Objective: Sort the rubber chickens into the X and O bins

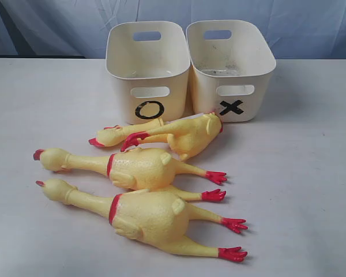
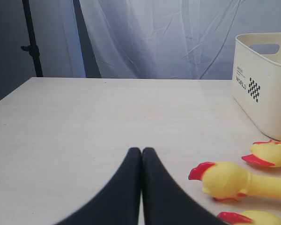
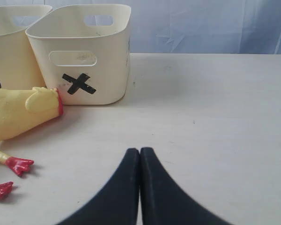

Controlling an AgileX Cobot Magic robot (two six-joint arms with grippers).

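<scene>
Four yellow rubber chickens lie on the table in front of the bins. The two large ones, the front one [image 1: 155, 216] and the middle one [image 1: 141, 167], have their heads to the left and their red feet to the right. Two smaller chickens [image 1: 124, 134] [image 1: 193, 135] lie just before the bins. The O bin [image 1: 122, 86] stands left of the X bin [image 1: 259, 92], and both look empty. No gripper shows in the exterior view. My left gripper [image 2: 141, 150] is shut and empty over bare table, left of a chicken head [image 2: 225, 180]. My right gripper [image 3: 139, 150] is shut and empty, right of the X bin [image 3: 107, 70].
The pale table [image 1: 300, 173] reaches well beyond the chickens on both sides. A blue-grey curtain [image 1: 311, 23] hangs behind it. A dark stand [image 2: 30, 42] rises past the table's far left corner. The O bin's side [image 2: 267, 103] carries a small printed label.
</scene>
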